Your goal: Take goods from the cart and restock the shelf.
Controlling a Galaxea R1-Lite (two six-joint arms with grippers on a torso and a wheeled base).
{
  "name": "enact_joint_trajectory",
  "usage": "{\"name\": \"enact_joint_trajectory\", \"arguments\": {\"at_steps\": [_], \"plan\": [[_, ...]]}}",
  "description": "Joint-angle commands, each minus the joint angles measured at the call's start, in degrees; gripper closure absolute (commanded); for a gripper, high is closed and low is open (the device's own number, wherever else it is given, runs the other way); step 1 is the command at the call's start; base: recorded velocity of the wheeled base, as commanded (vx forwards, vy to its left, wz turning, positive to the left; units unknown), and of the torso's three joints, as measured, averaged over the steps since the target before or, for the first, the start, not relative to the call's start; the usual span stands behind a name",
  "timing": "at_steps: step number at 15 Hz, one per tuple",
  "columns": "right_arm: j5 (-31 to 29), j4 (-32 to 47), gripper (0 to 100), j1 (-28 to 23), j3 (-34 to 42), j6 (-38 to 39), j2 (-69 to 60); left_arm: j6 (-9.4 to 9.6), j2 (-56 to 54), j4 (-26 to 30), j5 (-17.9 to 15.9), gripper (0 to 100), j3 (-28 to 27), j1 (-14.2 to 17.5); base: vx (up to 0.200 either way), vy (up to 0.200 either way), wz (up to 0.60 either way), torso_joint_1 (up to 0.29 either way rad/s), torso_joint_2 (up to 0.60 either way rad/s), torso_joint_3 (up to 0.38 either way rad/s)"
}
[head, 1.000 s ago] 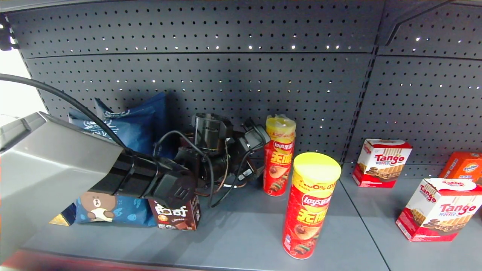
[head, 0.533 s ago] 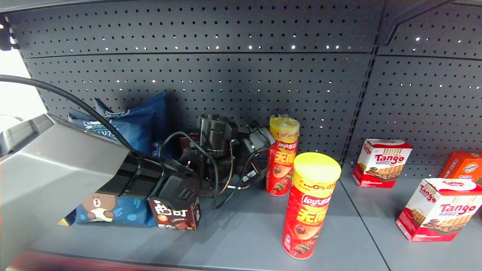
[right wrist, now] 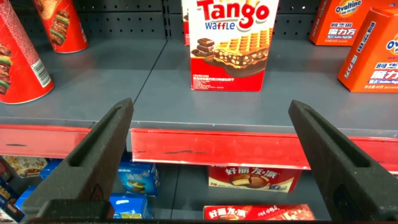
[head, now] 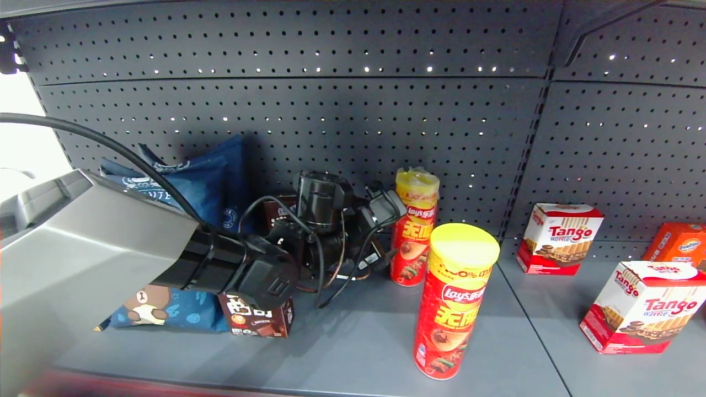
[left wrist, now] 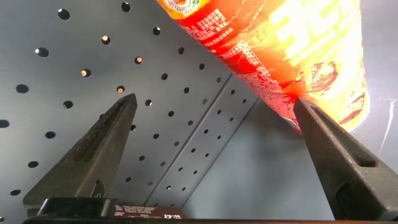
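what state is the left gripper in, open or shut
Open. The left gripper has its fingers wide apart, pegboard showing between them, a chip can beside one.

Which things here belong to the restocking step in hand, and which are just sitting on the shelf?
In the job:
- left gripper, open
- rear chip can, beside one of its fingers
- shelf

Just sitting:
- front chip can
- blue snack bags
- brown box
- wafer boxes
- orange box
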Motion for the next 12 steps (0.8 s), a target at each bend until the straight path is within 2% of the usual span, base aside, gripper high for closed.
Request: {"name": "enact_joint_trajectory", "arguments": {"at_steps": [1, 12], "plan": [[0.0, 0.0, 0, 0.0, 0.0, 0.0, 0.1, -0.08, 0.1, -0.1, 0.0, 0, 0.0, 0.0, 0.000, 0.000, 0.00, 0.000, 0.00, 0.000], [0.0, 0.0, 0, 0.0, 0.0, 0.0, 0.1, -0.61, -8.1, -0.1, 0.1, 0, 0.3, 1.9, 0.000, 0.000, 0.00, 0.000, 0.00, 0.000]]}}
